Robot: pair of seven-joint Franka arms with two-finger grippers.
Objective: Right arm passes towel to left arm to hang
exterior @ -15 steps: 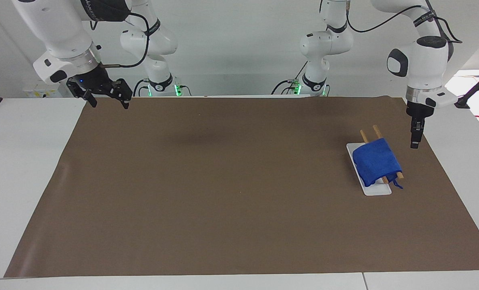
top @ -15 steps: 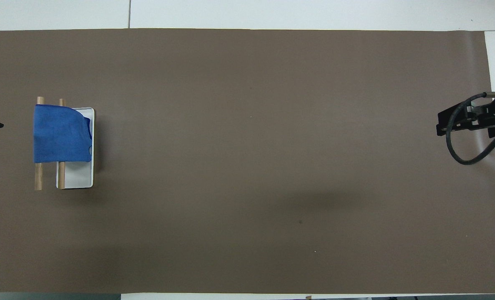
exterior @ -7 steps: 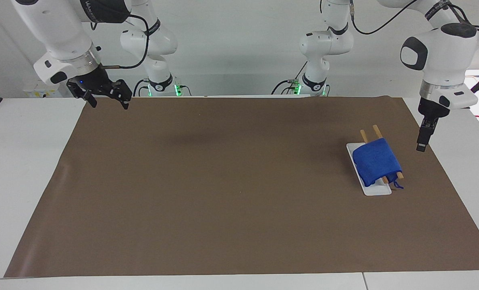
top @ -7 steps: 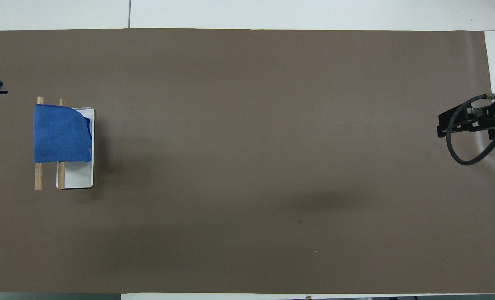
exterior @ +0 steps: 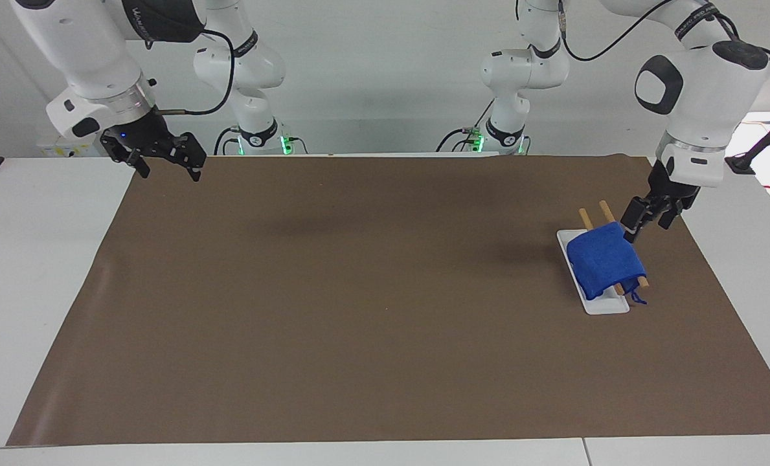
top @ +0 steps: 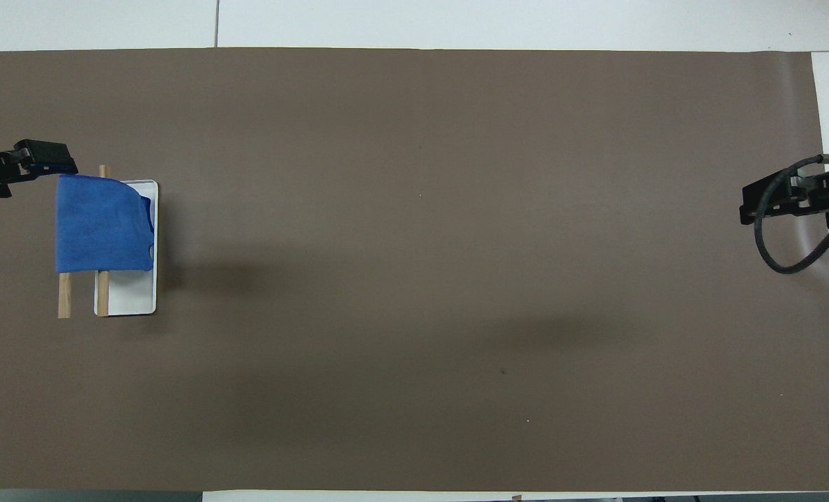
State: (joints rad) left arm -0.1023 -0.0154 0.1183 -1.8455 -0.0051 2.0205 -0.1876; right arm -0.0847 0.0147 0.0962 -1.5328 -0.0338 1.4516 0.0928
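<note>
- A white surface (exterior: pixel 41 272) carries a large brown rectangular paper mat (exterior: pixel 372 310) that covers most of it.
- A small white rectangular tray (top: pixel 134 296) lies on the mat toward the left arm's end, holding two wooden rods (top: pixel 65 296).

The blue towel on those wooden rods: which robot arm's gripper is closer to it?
Left. The left gripper hangs open right beside the towel, by the rack. The right gripper waits open over the table's right-arm end.
</note>
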